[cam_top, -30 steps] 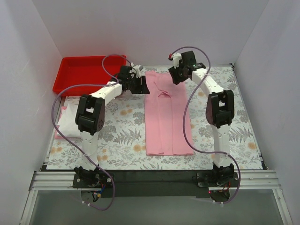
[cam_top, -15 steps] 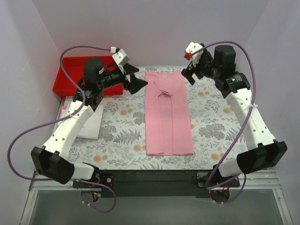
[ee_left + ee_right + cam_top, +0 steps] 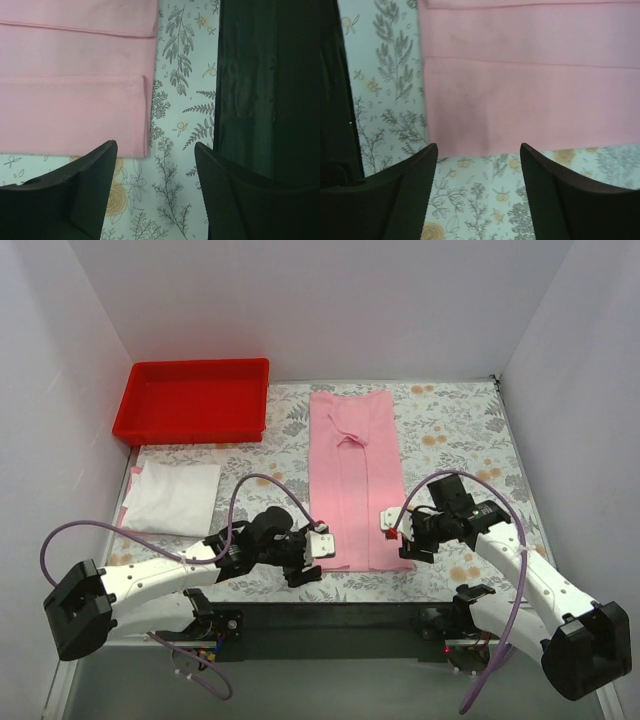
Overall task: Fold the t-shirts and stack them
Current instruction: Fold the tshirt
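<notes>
Both arms, a second ago stretched out to the collar end, now lie low along the near side, one at each near corner of the pink shirt (image 3: 355,480). This reads as the side folds finished and the hem-to-collar fold next. Tablecloth (image 3: 450,440): grey floral, covering the work surface, with bare stretches left and right of the pink shirt. Pink shirt: flat, folded to a long narrow strip down the middle, collar close to the far edge, hem close to the near edge, the folded-in layers showing as straight creases in both wrist views. Red tray (image 3: 200,363): far left corner, well apart from the pink shirt. White shirt (image 3: 175,495): folded, at the left side below the tray, with a pink edge showing beneath it, well apart from the strip. Left gripper (image 3: 315,548): jaws spread, holding nothing, poised just off the near-left hem corner. Right gripper (image 3: 396,530): jaws likewise spread and empty, poised just off the near-right hem corner. Black table edge (image 3: 250,75): just behind the hem, so little room to back off on the near side. Room for moving: the whole length of the strip ahead is unobstructed, ample for carrying the hem forward. Risk, as judged: pinching only the top layer and letting the side folds spring open.
</notes>
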